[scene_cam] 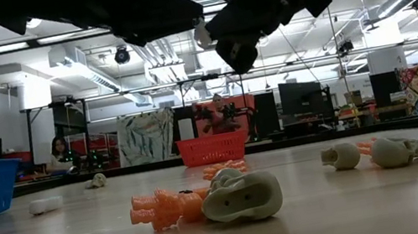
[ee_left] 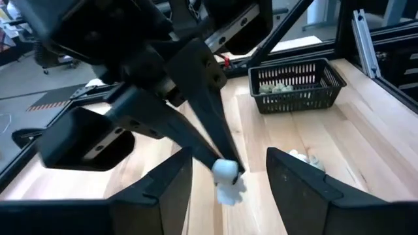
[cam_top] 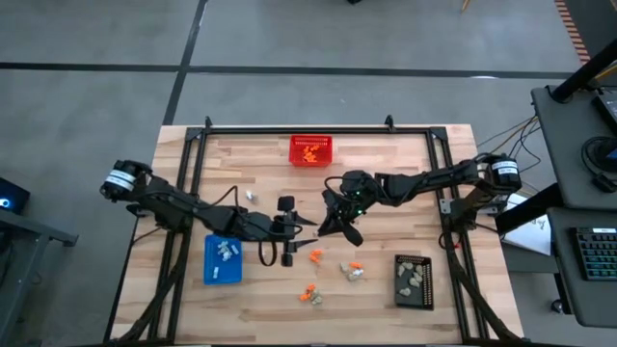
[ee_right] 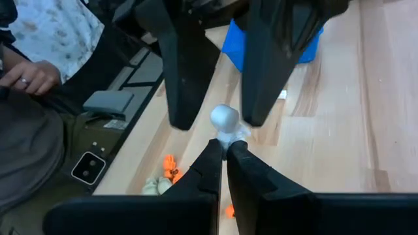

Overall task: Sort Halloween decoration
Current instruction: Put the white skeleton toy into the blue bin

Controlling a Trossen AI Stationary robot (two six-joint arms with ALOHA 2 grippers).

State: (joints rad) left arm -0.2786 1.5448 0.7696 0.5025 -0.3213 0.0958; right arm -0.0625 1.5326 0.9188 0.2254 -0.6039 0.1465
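White trinket [ee_right: 224, 119]: pinched in right gripper [ee_right: 224, 151], between spread left gripper [ee_left: 225, 171] fingers.
Sorted: some in trays [cam_top: 222, 260].
Left: several loose on worktop [cam_top: 386, 178].

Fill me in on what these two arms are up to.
The arms are meeting mid-table over a handoff. The right claw is shut on a small white trinket, held up between the open fingers of the left claw, which are not touching it. Orange trinkets and beige ones still lie loose on the wooden table. Others already sit in the blue tray, the black tray and the red basket.
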